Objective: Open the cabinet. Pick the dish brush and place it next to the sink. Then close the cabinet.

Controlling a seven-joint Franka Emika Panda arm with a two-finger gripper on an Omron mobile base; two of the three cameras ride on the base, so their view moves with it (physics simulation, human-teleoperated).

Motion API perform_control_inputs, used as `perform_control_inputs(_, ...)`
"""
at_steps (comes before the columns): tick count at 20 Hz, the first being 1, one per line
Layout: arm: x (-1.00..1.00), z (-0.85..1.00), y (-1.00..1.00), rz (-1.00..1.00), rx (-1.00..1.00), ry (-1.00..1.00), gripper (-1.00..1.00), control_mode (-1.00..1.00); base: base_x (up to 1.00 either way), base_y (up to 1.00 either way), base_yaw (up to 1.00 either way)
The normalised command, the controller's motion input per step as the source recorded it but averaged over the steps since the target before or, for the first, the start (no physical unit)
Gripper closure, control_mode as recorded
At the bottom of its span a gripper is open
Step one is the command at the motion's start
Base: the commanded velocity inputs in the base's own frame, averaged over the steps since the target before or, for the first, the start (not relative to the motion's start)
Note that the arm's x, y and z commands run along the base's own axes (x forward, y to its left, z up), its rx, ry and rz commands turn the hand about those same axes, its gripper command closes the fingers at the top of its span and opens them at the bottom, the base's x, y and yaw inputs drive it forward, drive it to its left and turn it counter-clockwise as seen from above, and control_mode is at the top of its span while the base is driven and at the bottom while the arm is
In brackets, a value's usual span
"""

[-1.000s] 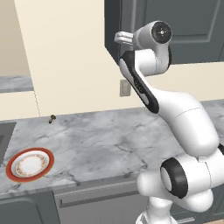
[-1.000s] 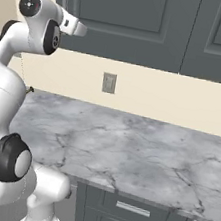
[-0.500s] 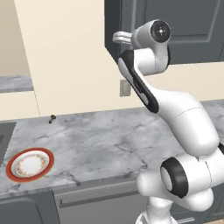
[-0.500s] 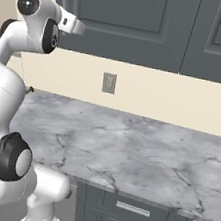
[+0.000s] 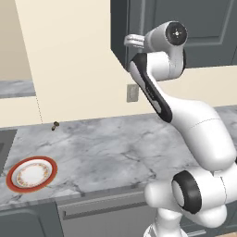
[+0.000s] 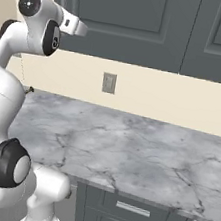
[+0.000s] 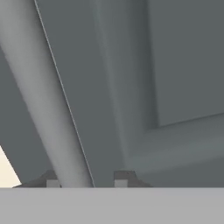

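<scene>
The cabinet [image 5: 203, 28] is the dark grey wall cupboard above the counter, and its recessed-panel door [image 7: 175, 65] is seen close up in the hand view. My gripper [image 5: 126, 41] is raised to the door's lower left corner, and it also appears in the right base view [image 6: 82, 28]. In the hand view the door's pale bar handle [image 7: 39, 87] runs down between my two fingertips [image 7: 87, 181], which sit close on either side of it. A sliver of the sink [image 5: 3, 148] shows at the far left of the counter. The dish brush is hidden.
A red-rimmed white plate [image 5: 31, 172] lies on the marble counter [image 5: 106, 152] near the sink. A tiny brownish knob [image 5: 55, 125] sits by the back wall. A wall outlet [image 6: 109, 83] is under the cabinet. Grey drawer fronts [image 6: 127, 206] run below the counter edge.
The hand has edged slightly right along the cabinet's lower corner. The rest of the arm has shifted slightly too, and the counter items have stayed put.
</scene>
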Motion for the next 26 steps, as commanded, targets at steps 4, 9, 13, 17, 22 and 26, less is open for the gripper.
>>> perform_control_inputs(4, -0.74, 0.00, -0.79, 0.00, 0.00, -0.04, 1.00, -1.00, 0.00, 0.00, 0.00)
perform_control_inputs(9, -0.98, 0.00, -0.61, 0.00, 0.00, -0.02, 1.00, -1.00, 0.00, 0.00, 0.00)
perform_control_inputs(13, -1.00, 0.00, -0.60, -0.05, 0.00, 0.00, 1.00, -1.00, 0.00, 0.00, 0.00)
perform_control_inputs(17, -1.00, 0.00, -0.62, -0.08, 0.00, 0.00, 1.00, -1.00, 0.00, 0.00, 0.00)
perform_control_inputs(22, -1.00, 0.00, -0.42, -0.09, 0.00, 0.01, -1.00, -1.00, 0.00, 0.00, 0.00)
perform_control_inputs(26, -1.00, 0.02, 0.36, -0.07, -0.09, 0.00, -1.00, -1.00, 0.00, 0.00, 0.00)
